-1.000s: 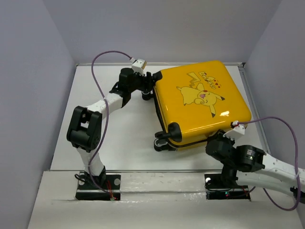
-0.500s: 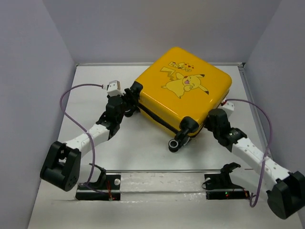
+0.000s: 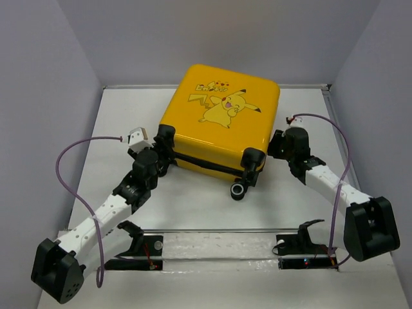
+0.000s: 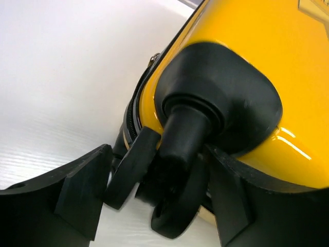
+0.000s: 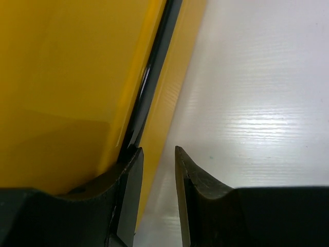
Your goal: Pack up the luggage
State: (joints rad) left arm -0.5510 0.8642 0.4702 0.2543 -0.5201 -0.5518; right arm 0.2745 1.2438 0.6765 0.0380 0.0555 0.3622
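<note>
The smooth hard suitcase (image 3: 222,125) looked slippery, so the left gripper (image 4: 154,198) straddled its wheel (image 4: 172,206), open; the right gripper (image 5: 157,170) stood slightly parted, holding nothing.

The left arm (image 3: 106,212) stretches forward and inward from its base, its gripper (image 4: 154,206) with jaws spread wide around a suitcase wheel (image 4: 177,206), which sits between the two fingers. The right arm (image 3: 328,183) reaches forward and left, elbow out to the side. Its gripper (image 5: 157,170) shows jaws nearly together at the suitcase (image 3: 222,122) seam, seemingly holding nothing, though the view is tight.
</note>
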